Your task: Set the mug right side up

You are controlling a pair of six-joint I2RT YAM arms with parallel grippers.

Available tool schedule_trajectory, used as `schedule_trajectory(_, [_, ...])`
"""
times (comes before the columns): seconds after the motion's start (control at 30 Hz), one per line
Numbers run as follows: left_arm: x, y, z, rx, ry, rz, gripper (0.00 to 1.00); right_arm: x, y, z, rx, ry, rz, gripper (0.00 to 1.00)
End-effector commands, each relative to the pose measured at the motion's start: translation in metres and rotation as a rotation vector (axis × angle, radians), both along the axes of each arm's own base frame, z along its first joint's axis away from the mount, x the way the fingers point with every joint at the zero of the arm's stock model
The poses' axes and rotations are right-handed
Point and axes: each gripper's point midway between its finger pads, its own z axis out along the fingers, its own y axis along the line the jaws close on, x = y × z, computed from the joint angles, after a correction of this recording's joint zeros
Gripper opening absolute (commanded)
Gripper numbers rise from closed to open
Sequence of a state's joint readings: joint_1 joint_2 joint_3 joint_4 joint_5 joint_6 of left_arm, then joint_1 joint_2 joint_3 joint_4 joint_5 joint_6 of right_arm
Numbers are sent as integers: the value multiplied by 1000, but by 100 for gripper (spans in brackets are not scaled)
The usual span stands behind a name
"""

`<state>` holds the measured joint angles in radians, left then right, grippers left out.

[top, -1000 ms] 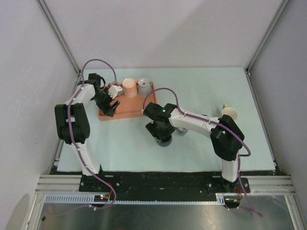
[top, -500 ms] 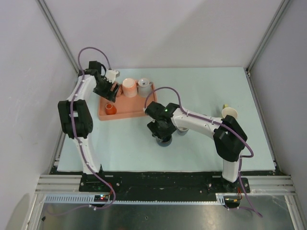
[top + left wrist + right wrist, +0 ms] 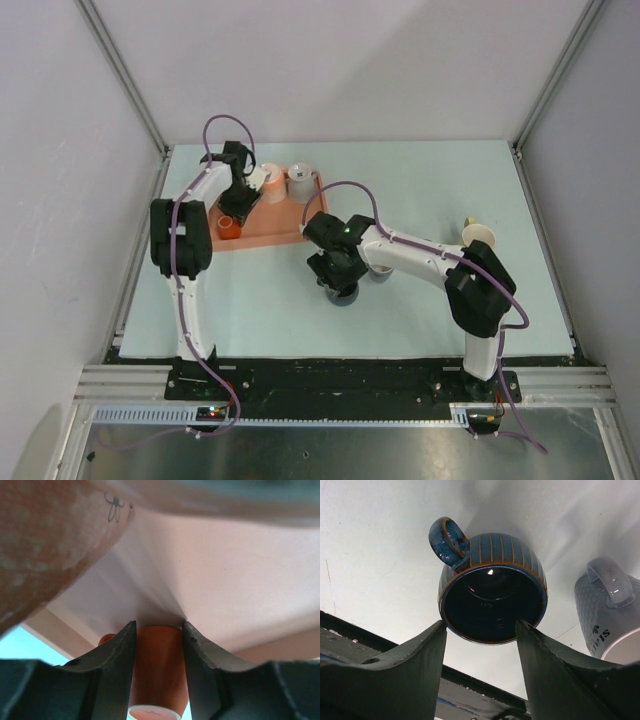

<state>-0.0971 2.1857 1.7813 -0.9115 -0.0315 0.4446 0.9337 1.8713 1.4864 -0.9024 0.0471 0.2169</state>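
A small orange mug stands on the salmon tray with its pale base up. In the left wrist view the orange mug fills the gap between my left fingers, and both fingers lie against its sides. My left gripper reaches it from the tray's back. A blue striped mug sits on the table with its mouth toward the right wrist camera. My right gripper hangs open just over its rim, touching nothing.
A pink cup and a grey cup stand at the tray's back edge. A grey mug sits just right of the blue one. A cream object lies at the far right.
My left arm has swung from the tray's left side to over the orange mug, and its jaws have narrowed onto it. The right arm and blue mug have not moved.
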Motion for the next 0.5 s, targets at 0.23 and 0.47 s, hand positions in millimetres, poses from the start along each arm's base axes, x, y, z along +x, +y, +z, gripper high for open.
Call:
schedule_trajectory(0.23, [-7,7,20,59,-9,-1,6,9,-5,20,29,-59,-37,62])
schedule_trajectory(0.47, [-10,-19,40,-92,-42,-65,0,11,-9,27,29,-78,-41,63])
